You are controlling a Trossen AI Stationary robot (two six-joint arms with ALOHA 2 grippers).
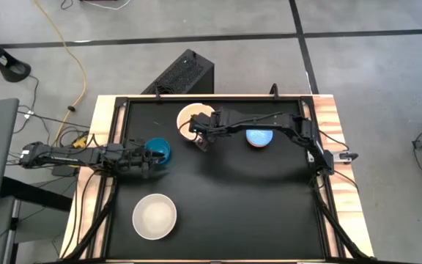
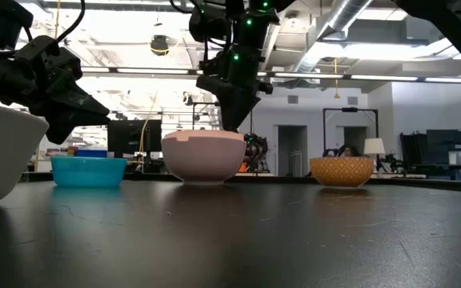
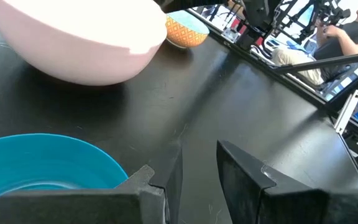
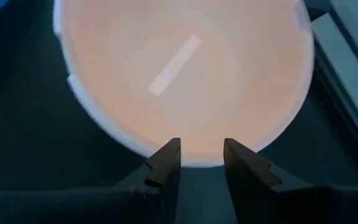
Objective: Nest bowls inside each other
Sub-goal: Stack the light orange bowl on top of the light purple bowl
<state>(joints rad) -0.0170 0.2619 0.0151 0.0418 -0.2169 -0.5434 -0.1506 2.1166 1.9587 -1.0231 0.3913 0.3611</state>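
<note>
A pale pink bowl [image 1: 190, 117] stands on its base at the table's far middle. My right gripper [image 4: 202, 146] hangs over it, slanting down, its open fingertips over the rim on the bowl's near side [image 2: 232, 133]. A light blue bowl with a reddish outside [image 1: 259, 137] sits to its right. At the left is a teal bowl [image 1: 160, 149], and my left gripper [image 3: 199, 152] hovers open just above its edge, clear of it in the low view [image 2: 94, 112]. A white bowl [image 1: 154, 216] rests near the front left. My right gripper comes at the pink bowl's rim [image 4: 202, 163] from above, slanting down, with both fingertips side by side along the rim. I cannot tell whether they touch it. The bowl sits flat on the table.
The table's raised black frame [image 1: 327, 117] runs along the sides. The black top lies bare at the middle and front right [image 1: 255, 205]. A dark box [image 1: 185, 73] stands on the floor behind the far edge. A seated person [image 3: 347, 25] shows in the room beyond.
</note>
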